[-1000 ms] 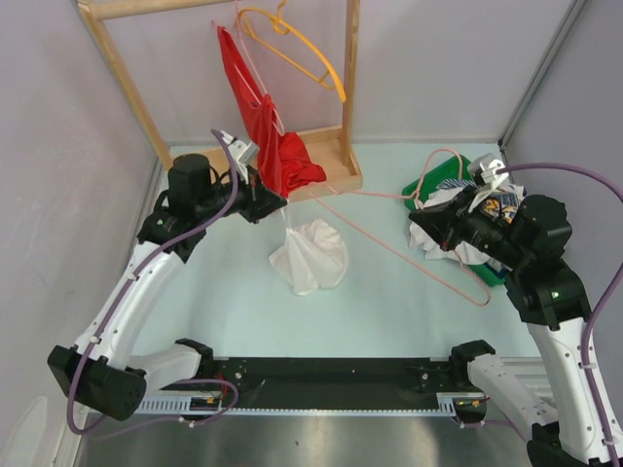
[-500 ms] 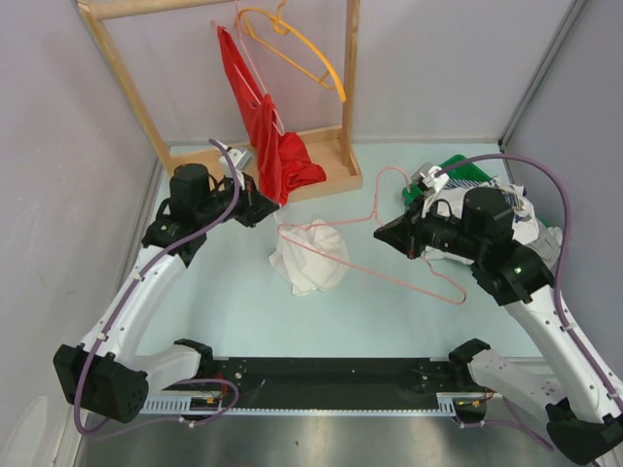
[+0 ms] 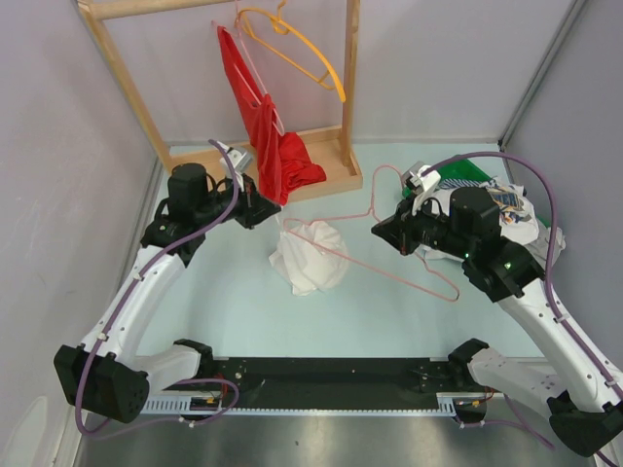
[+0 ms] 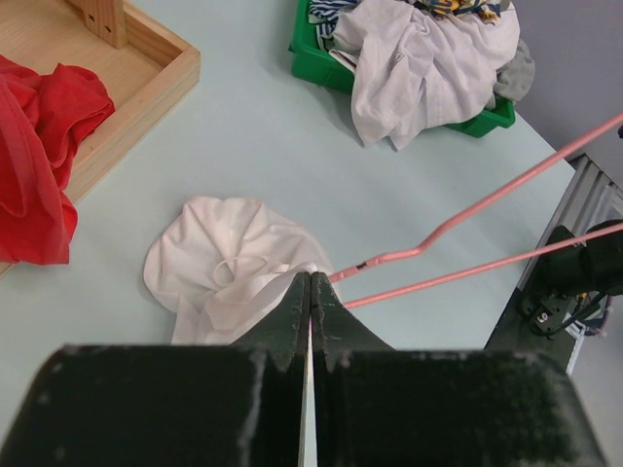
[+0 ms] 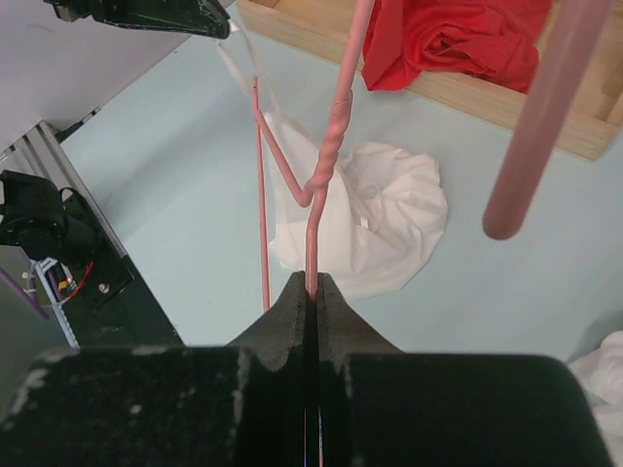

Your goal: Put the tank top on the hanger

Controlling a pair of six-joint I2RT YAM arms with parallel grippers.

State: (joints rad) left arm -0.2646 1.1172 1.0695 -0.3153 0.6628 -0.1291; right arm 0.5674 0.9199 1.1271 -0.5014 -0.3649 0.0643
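Pale table, tank top crumpled mid, wood rack rear, green bin rt

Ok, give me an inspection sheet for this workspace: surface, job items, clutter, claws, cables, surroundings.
Surface: pale green table.
Job's things: tank top crumpled on the table; hanger held with one end over it.
Clutter: red garment on wooden rack; green bin heaped with clothes.
Claws: left claw shut on a tank top strap; right claw shut on the hanger.
Cables: purple cables along both arms.
Surroundings: plain walls; black rail at near edge.
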